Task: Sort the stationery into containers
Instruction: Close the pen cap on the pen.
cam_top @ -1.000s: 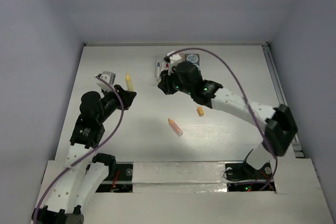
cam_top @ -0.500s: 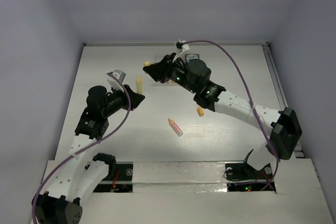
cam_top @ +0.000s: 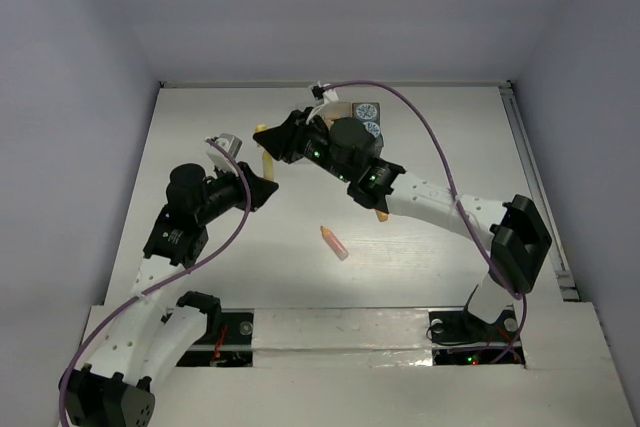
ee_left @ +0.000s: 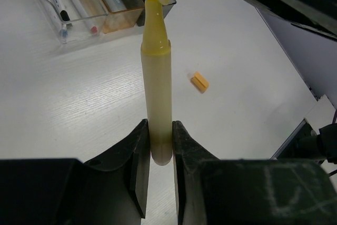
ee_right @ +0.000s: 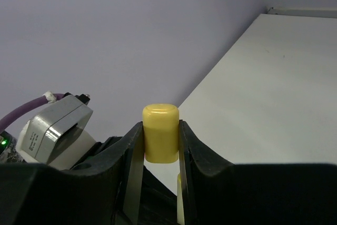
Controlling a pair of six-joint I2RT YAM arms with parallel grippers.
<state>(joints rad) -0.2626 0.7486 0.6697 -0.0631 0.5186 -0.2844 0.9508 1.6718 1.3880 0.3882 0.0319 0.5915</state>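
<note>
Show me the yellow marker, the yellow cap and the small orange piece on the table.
yellow marker [ee_left: 159,104], left wrist view, middle of barrel.
yellow cap [ee_right: 160,140], right wrist view, middle of its side.
orange piece [ee_left: 199,81], left wrist view, its top face.

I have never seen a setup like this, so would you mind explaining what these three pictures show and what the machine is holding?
This is a robot with a left arm and a right arm, bolted at the near edge of a white table. The overhead picture looks down from above and behind them. The other two come from a small camera on each wrist, looking along the fingers. The left gripper is shut on a yellow marker whose tip is bare. The right gripper grips what looks like its yellow cap, close to that tip. On the table lie a pink-orange marker, a small orange bit and a row of three bins, partly filled.
</note>
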